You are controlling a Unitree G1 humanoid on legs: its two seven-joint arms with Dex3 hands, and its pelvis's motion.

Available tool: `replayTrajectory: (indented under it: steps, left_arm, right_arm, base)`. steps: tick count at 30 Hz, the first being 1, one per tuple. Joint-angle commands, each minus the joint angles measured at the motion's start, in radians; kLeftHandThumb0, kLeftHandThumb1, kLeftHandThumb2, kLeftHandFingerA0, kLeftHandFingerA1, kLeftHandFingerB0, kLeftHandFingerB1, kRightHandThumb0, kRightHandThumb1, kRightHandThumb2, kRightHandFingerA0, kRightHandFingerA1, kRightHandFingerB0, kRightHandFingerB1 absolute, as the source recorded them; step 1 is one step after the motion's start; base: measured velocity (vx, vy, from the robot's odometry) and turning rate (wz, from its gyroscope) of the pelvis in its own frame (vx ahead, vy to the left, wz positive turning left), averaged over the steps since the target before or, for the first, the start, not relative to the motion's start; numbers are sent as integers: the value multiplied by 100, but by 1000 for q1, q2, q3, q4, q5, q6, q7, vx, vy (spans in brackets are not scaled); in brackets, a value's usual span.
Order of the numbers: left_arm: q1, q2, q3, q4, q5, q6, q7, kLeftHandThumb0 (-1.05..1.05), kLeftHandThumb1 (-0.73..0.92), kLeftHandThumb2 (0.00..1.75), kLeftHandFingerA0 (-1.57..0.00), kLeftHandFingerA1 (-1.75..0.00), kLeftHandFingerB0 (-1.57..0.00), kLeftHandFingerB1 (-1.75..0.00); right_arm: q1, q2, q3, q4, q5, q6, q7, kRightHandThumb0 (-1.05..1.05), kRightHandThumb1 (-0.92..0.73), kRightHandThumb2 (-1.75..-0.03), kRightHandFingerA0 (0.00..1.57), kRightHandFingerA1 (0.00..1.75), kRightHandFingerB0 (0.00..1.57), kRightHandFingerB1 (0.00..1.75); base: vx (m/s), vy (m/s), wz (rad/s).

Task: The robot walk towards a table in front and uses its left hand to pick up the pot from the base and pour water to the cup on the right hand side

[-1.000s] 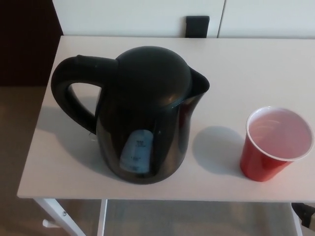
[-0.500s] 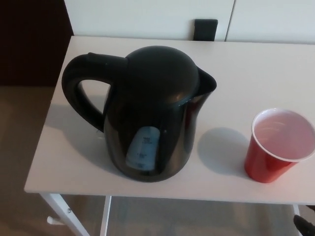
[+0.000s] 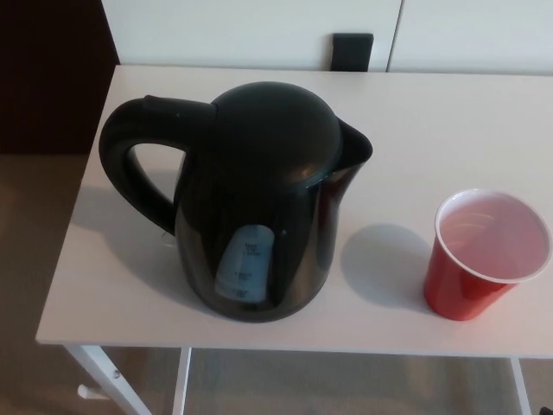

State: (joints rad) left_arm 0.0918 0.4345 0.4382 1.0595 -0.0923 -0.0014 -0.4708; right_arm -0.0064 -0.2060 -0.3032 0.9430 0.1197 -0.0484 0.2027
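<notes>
White table point(image 3: 449, 121) holds black pot point(image 3: 259, 199) beside red cup point(image 3: 484, 255).

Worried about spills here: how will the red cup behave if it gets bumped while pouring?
The red cup looks like thin plastic, so probably light and easy to shove or tip. It narrows toward its base, which makes toppling likelier. It also stands near the table's front edge, so a nudge might send it off.

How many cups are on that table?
1: a red cup stands near the right front edge of the white table, to the right of the black kettle.
</notes>
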Motion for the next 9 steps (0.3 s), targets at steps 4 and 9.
replayTrajectory:
  steps: [4, 9]
  left_arm:
    - [58, 34, -121, 29, 94, -397, 60, -63, 91, 68, -31, -33, -30, -32]
    - [39, 31, -172, 39, 125, -408, 106, -64, 90, 67, -27, -32, -24, -31]
  right_arm:
    - [-10, -30, -37, 28, 44, -48, 36, -42, -62, -58, 32, 36, 27, 33]
    - [-18, -39, -45, 25, 42, -39, 24, -41, -62, -58, 32, 36, 29, 33]
  base:
    - [0, 0, 0]
    - [0, 0, 0]
